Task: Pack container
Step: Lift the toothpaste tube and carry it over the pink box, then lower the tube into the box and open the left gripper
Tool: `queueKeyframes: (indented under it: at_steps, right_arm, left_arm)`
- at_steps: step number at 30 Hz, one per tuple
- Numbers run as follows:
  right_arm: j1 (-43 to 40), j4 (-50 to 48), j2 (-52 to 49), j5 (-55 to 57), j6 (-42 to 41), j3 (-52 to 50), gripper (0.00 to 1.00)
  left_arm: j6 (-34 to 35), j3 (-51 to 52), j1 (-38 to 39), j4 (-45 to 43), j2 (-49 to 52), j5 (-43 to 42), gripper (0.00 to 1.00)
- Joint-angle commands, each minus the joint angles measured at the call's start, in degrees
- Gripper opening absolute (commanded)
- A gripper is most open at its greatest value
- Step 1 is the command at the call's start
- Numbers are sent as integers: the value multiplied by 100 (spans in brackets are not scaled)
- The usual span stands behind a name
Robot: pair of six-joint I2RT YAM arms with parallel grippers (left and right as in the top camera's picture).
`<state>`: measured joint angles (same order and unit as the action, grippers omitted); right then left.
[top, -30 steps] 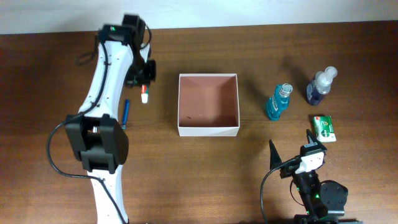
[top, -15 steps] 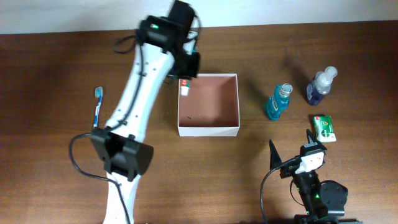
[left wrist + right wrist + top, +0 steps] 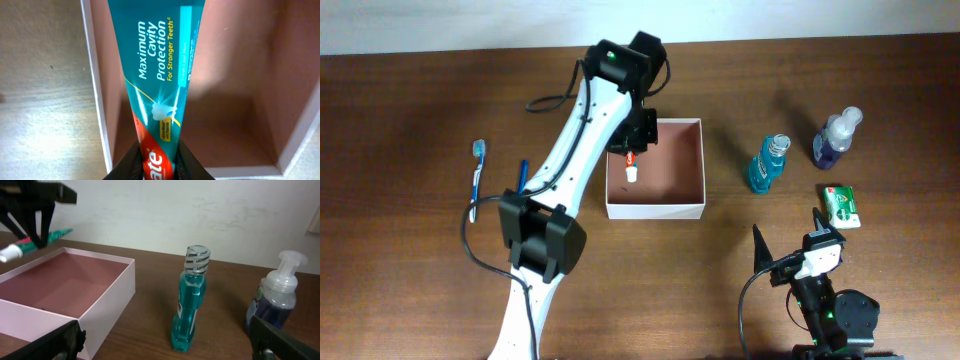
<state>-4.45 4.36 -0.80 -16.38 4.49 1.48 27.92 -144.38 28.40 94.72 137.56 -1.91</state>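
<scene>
On the table's middle: the container (image 3: 655,211) is sitting square to the table (image 3: 410,90) edges, well apart from the loose toiletries on either side.
Container's look: a shallow square box is showing thin white walls and a pinkish-brown inside, with a few small dark specks lying on its floor; it is looking far larger than anything around it.
Left gripper (image 3: 635,148): its fingers (image 3: 125,167) are pinching narrowly on a toothpaste tube (image 3: 631,165), gripping the red band near the white cap.
Toothpaste tube's place: it is hanging tilted over the left part of the container's inside, just beside the left wall, cap end lower; whether it is touching the floor I cannot tell.
Right gripper (image 3: 787,235): it is resting near the table's front right, its fingers (image 3: 55,345) spreading fully apart and holding nothing.
Right of the container: a teal mouthwash bottle (image 3: 767,163) is standing upright, a purple pump bottle (image 3: 835,137) is standing beyond it, and a small green box (image 3: 840,205) is lying nearer the right gripper.
Left of the container: a blue-and-white toothbrush (image 3: 477,172) is lying on the wood.
</scene>
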Motion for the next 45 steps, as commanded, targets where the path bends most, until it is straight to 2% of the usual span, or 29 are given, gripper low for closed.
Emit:
queueKeyframes:
  at_steps: [1,8,17,28,45]
  right_arm:
    - [22,-9,44,50,-24,-57,98]
    - [22,-9,44,50,-22,-57,98]
    - [22,-9,44,50,-22,-57,98]
    - [22,-9,44,50,-24,-57,98]
    - [22,-9,44,50,-22,-57,98]
  left_arm:
    - [361,13,85,76,199,17,20]
    - [356,13,186,190,223,-7,20]
    - [354,13,190,155,363,586,21]
    - [-50,13,181,-9,719,588,21]
    - [-125,13,131,-168,1266,721,22]
